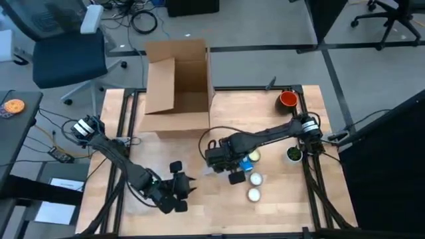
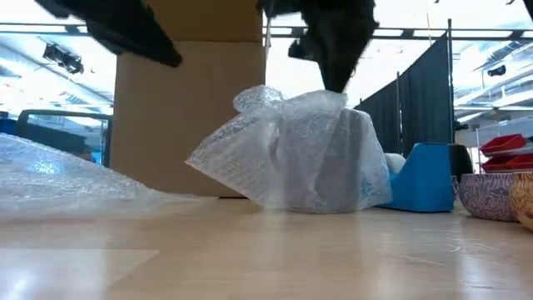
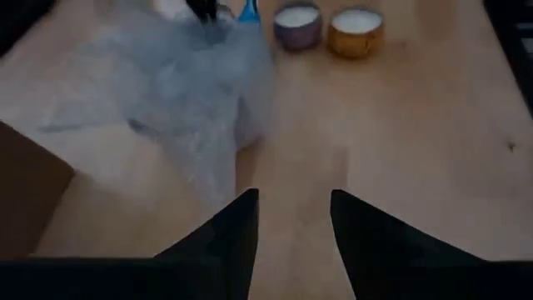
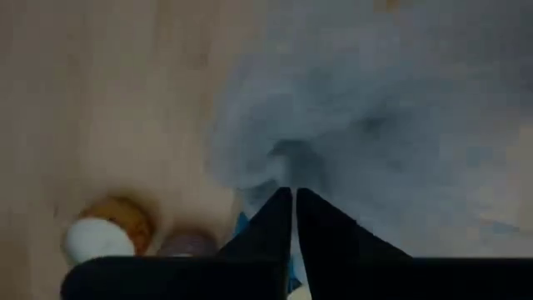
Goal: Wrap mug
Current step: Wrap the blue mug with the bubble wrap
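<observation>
Seen from above, the right arm reaches from the table's far right edge toward its middle, its right gripper [image 1: 229, 174] lowered over the bubble wrap [image 1: 214, 167] bundle, while the left arm bends along the near left side, its left gripper [image 1: 180, 189] just apart from the bundle; an open cardboard box [image 1: 176, 86] stands behind. At table height, the crinkled, translucent wrap [image 2: 291, 154] covers a rounded mug shape, pinched at its top by the dark right gripper [image 2: 333, 79], with a blue object [image 2: 425, 179] just beside it. The left wrist view shows its fingers [image 3: 229, 242] parted and empty, facing the wrap [image 3: 191, 75]. The right wrist view shows fingers [image 4: 279, 221] nearly closed on the wrap [image 4: 375, 117].
</observation>
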`<action>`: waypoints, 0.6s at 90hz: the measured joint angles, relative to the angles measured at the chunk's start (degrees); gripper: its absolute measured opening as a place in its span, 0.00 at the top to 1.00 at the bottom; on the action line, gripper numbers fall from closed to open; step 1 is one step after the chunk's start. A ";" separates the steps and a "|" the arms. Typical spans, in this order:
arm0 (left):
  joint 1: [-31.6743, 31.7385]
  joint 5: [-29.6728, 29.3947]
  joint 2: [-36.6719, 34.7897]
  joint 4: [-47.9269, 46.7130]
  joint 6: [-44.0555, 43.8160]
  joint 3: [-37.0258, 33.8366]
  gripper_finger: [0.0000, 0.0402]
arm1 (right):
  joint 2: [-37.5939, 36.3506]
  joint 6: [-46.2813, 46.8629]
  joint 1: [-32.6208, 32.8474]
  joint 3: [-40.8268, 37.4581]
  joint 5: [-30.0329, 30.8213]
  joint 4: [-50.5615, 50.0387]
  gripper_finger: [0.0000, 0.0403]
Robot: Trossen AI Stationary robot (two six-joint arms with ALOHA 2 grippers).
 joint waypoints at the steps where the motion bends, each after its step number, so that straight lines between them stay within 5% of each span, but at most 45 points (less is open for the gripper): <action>1: 0.01 -0.01 0.00 0.55 0.02 -0.31 0.66 | -0.01 0.05 -0.01 0.13 0.59 0.47 1.00; 20: 0.02 -0.19 -0.02 2.64 0.09 -2.67 0.66 | 0.32 1.56 -1.22 -0.15 8.28 8.68 1.00; 54: 0.38 -1.92 0.00 2.63 8.63 -2.91 0.66 | 0.42 11.52 -1.69 -14.44 1.37 12.51 1.00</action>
